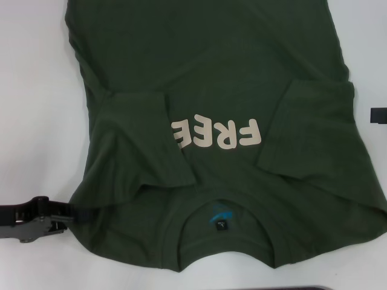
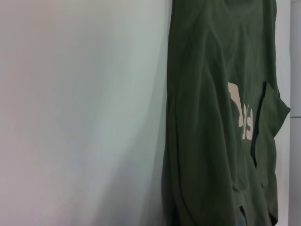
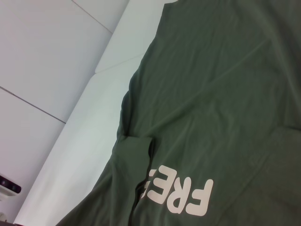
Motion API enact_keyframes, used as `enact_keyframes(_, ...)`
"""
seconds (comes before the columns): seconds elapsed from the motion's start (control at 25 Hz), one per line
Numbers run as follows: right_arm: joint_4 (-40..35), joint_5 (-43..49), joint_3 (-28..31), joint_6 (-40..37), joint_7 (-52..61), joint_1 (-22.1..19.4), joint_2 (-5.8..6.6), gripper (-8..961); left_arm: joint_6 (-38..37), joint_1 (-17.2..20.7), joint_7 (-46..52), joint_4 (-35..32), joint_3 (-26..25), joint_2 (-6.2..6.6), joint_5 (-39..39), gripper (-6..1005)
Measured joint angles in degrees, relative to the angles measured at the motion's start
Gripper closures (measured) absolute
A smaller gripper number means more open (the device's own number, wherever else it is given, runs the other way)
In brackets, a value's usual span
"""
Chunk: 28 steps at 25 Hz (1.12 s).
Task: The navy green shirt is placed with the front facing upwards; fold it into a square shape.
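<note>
The navy green shirt [image 1: 224, 78] lies front up on the white table, its collar [image 1: 224, 226] nearest me with a blue mark inside. Both sleeves are folded inward, and the left one [image 1: 145, 139] covers the end of the cream "FREE" lettering [image 1: 217, 133]. My left gripper [image 1: 63, 217] lies low on the table at the shirt's left shoulder edge, touching the cloth. Only a small dark part of my right gripper [image 1: 378, 115] shows at the right edge, beside the shirt. The shirt also shows in the left wrist view [image 2: 211, 117] and the right wrist view [image 3: 221, 108].
The white table [image 1: 36, 90] runs bare to the left of the shirt. In the right wrist view the table's edge [image 3: 99, 70] meets a pale panelled floor. A dark strip [image 1: 314, 288] lies at the bottom edge of the head view.
</note>
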<state>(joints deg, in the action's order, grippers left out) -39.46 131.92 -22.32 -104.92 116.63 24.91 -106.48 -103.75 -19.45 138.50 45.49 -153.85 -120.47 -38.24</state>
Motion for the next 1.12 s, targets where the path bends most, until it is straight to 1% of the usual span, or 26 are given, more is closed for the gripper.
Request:
enact_keyframes(0.12, 0.00, 0.00, 0.00, -0.01, 0.00, -0.03, -0.02, 72, 0.05, 0.04, 0.04, -0.19, 0.07, 0.10, 0.01, 686)
enact_keyframes(0.36, 0.00, 0.20, -0.29, 0.00, 0.14, 0.01, -0.03, 72, -0.02, 0.07, 0.09, -0.42, -0.14, 0.21, 0.01, 888)
enact_keyframes(0.44, -0.02, 0.45, -0.53, -0.28, 0.48, -0.20, 0.08, 72, -0.31, -0.01, 0.10, -0.43, -0.14, 0.24, 0.00, 920)
enact_keyframes(0.56, -0.42, 2.36, -0.76, -1.90, 1.59, -0.55, 0.70, 72, -0.44, -0.16, 0.14, -0.43, 0.06, 0.28, 0.00, 968)
enact_keyframes(0.72, -0.68, 8.17, -0.80, -5.51, 3.90, -0.52, 1.86, 72, -0.34, -0.35, 0.49, -0.43, 0.36, 0.35, 0.00, 968)
enact_keyframes(1.0, -0.79, 14.52, -0.83, -6.96, 4.91, -0.31, 2.45, 71, 0.10, -0.54, 0.65, -0.40, 0.48, 0.60, 0.01, 968)
enact_keyframes(1.12, -0.80, 15.86, -1.04, -7.25, 5.01, -0.21, 3.13, 71, 0.12, -1.03, 0.71, -0.40, 0.48, 0.73, 0.02, 968)
